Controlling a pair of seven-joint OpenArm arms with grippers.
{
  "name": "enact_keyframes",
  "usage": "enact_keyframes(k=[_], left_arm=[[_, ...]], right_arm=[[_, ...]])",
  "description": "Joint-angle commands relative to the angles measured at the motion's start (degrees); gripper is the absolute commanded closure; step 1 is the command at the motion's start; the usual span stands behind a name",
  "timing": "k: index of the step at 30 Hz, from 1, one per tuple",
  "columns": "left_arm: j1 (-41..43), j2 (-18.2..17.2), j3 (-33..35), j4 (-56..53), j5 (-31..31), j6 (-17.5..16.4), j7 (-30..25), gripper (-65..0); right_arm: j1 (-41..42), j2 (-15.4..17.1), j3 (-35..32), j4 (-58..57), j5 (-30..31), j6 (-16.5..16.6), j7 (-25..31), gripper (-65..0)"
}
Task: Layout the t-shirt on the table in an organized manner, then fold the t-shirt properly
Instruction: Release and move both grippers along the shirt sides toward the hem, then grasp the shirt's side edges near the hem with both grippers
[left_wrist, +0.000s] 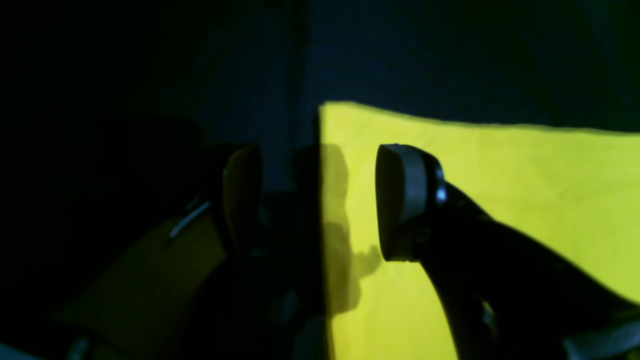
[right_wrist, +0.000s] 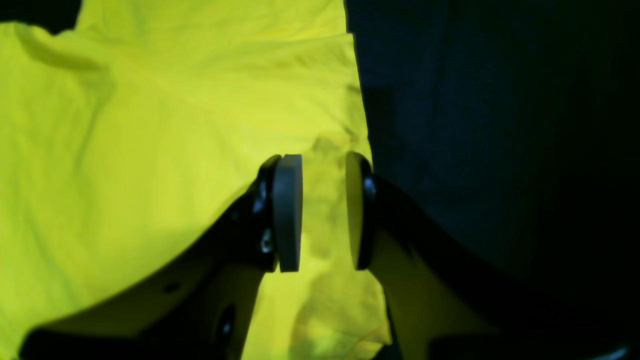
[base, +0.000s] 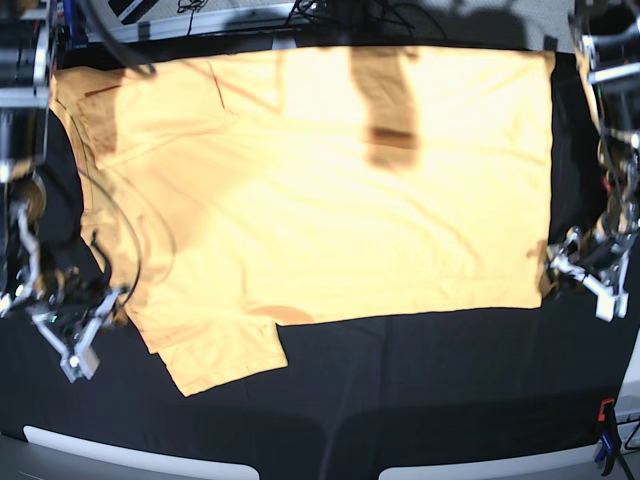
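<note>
Here, the t-shirt (base: 330, 190) lies spread flat across the black table (base: 420, 390), collar end toward my right arm, hem toward my left. My left gripper (left_wrist: 320, 200) hangs with jaws wide apart at the shirt's hem corner, straddling its edge. My right gripper (right_wrist: 324, 212) hovers half-parted over the shoulder edge, nothing pinched between its pads (right_wrist: 289, 210).

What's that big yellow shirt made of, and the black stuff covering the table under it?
The t-shirt looks like soft knit cotton, matte: it lies limp with shallow creases and folded sleeves, no shine. The table seems draped in matte black woven cloth; it reflects almost nothing, though the weave is too dark to make out for sure.
</note>
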Motion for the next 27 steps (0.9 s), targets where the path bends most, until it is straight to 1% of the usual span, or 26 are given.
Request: enact_keyframes(k=[1,2,5,7,10,12,13,14,17,19,20,22,24,25,27], left_arm=[[-3.52,-0.46,-0.13,-1.75,-1.05,-0.63,-1.03,-33.9],[-5.55,-0.20,-0.13,-4.50,-0.33,-0.63,-0.90,-33.9],[-11.54,0.31,-0.13,-13.57,5.11,-0.57,-0.92,-33.9],[-14.84,0.26,-0.13,-20.41,7.96,-0.55,-1.42,-33.9],[-18.21,0.24,-0.13,-29.11,9.99,-0.59,-3.30,-33.9],[-18.71,0.26,-0.13,-32.04,10.03,-0.63,-4.37,-33.9],[-18.69,0.31,-0.13,-32.61,10.01,-1.01,-4.00,-33.9],[-18.67,0.42,-0.13,-32.72,9.99,-2.27,-2.82,-33.9],[-18.38,0.61,-0.13,-32.41,7.72,-8.33,2.95,-33.9],[-18.38,0.57,-0.13,-32.37,5.22,-10.58,5.66,-33.9],[-18.38,0.55,-0.13,-32.37,4.33,-10.98,6.71,-33.1],[-18.36,0.57,-0.13,-32.37,4.20,-10.98,7.08,-29.9],[-18.38,0.57,-0.15,-32.37,4.15,-10.98,6.29,-23.6],[-18.38,0.57,-0.15,-32.37,3.93,-10.98,5.95,-18.4],[-18.38,0.52,-0.15,-32.37,3.13,-10.98,5.44,-3.5]], right_arm=[[4.11,0.90,0.52,-1.57,1.25,1.86,0.11,-14.7],[6.29,0.74,0.52,-4.00,1.42,3.06,-1.03,-14.7],[11.10,0.31,0.52,-8.90,1.55,5.64,-4.13,-14.7],[12.52,0.24,0.52,-10.10,2.27,6.16,-4.31,-14.7],[12.57,0.22,0.52,-10.10,2.23,6.16,-3.85,-14.7],[12.52,0.24,0.52,-10.10,2.19,6.27,-3.89,-14.7],[12.52,0.24,0.52,-10.10,2.19,6.32,-3.89,-14.7],[12.55,0.24,0.52,-10.10,2.21,6.32,-3.85,-14.7],[12.55,0.22,0.52,-10.10,2.21,6.32,-2.95,-14.7],[12.57,0.22,0.52,-10.10,2.21,6.32,-2.89,-14.7],[12.57,0.22,0.52,-10.10,2.21,6.32,-2.89,-14.7],[12.57,0.22,0.52,-10.10,2.21,6.32,-2.69,-14.7],[12.57,0.22,0.52,-10.10,2.21,6.32,-2.49,-14.7],[12.57,0.22,0.52,-10.10,2.21,6.32,-2.27,-14.7],[12.55,0.22,0.52,-10.12,1.99,6.32,-0.66,-14.7]])
